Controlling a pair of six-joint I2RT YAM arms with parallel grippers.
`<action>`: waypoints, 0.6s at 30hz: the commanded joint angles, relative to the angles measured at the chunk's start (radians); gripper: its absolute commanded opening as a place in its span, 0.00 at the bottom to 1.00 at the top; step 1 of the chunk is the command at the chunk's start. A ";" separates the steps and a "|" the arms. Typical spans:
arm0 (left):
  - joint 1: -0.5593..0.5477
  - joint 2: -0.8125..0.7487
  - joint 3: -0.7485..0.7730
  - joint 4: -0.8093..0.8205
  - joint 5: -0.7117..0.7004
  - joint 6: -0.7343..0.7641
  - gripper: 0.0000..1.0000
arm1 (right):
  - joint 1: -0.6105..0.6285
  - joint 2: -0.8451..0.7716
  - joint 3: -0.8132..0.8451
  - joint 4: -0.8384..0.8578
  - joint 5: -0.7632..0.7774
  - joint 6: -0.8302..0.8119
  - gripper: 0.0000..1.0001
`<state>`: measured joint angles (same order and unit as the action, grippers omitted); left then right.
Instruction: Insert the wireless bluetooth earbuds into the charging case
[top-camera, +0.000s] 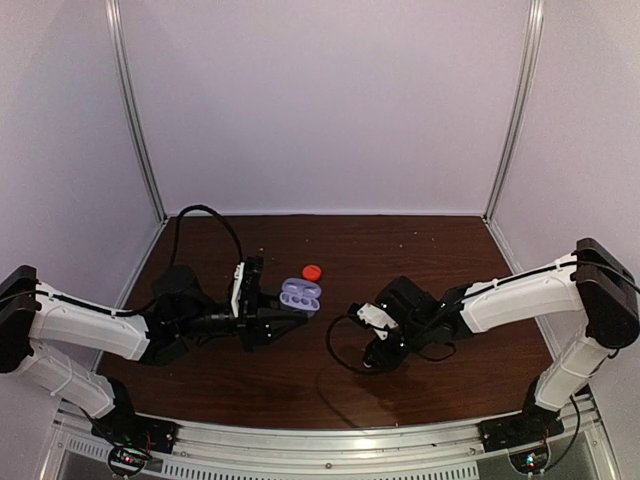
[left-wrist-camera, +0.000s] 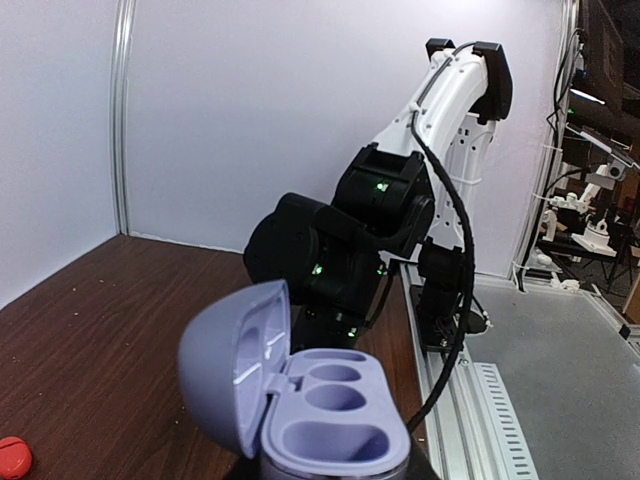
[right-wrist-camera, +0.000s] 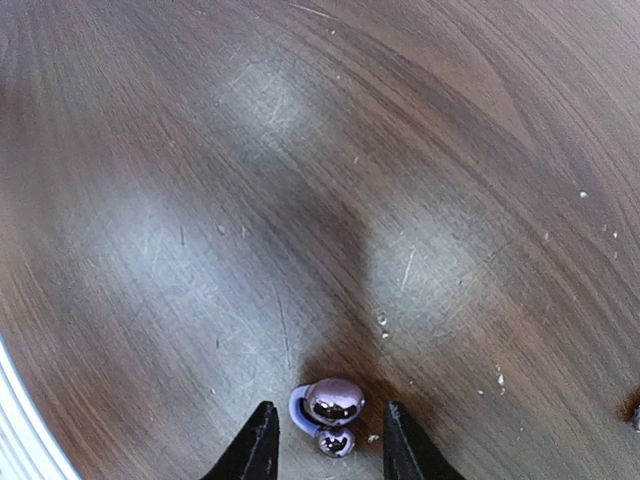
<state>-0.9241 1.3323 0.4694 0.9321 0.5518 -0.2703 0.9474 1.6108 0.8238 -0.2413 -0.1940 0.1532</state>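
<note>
My left gripper (top-camera: 272, 322) is shut on the lavender charging case (top-camera: 300, 295) and holds it above the table with its lid open. In the left wrist view the case (left-wrist-camera: 335, 415) fills the bottom centre, its wells empty; the fingers are mostly hidden beneath it. My right gripper (right-wrist-camera: 327, 445) is open and low over the table. One shiny silvery-lilac earbud (right-wrist-camera: 333, 402) with a lavender hook lies on the wood between its fingertips (right-wrist-camera: 257, 448), touching neither. In the top view the right gripper (top-camera: 372, 355) hides that earbud.
A small red round piece (top-camera: 312, 271) lies on the dark wood table (top-camera: 430, 250) behind the case; it also shows in the left wrist view (left-wrist-camera: 12, 458). The right arm (left-wrist-camera: 400, 200) faces the case. White walls enclose the table.
</note>
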 joint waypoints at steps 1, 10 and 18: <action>0.005 -0.012 0.013 0.047 -0.009 0.015 0.00 | -0.012 0.029 -0.012 0.050 0.004 0.010 0.36; 0.005 -0.015 0.009 0.045 -0.011 0.019 0.00 | -0.031 0.045 -0.014 0.060 -0.024 0.002 0.27; 0.007 -0.008 0.007 0.048 -0.013 0.025 0.00 | -0.057 0.031 -0.021 0.057 -0.071 -0.001 0.16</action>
<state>-0.9245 1.3323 0.4694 0.9321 0.5507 -0.2646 0.9070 1.6512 0.8196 -0.1902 -0.2344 0.1574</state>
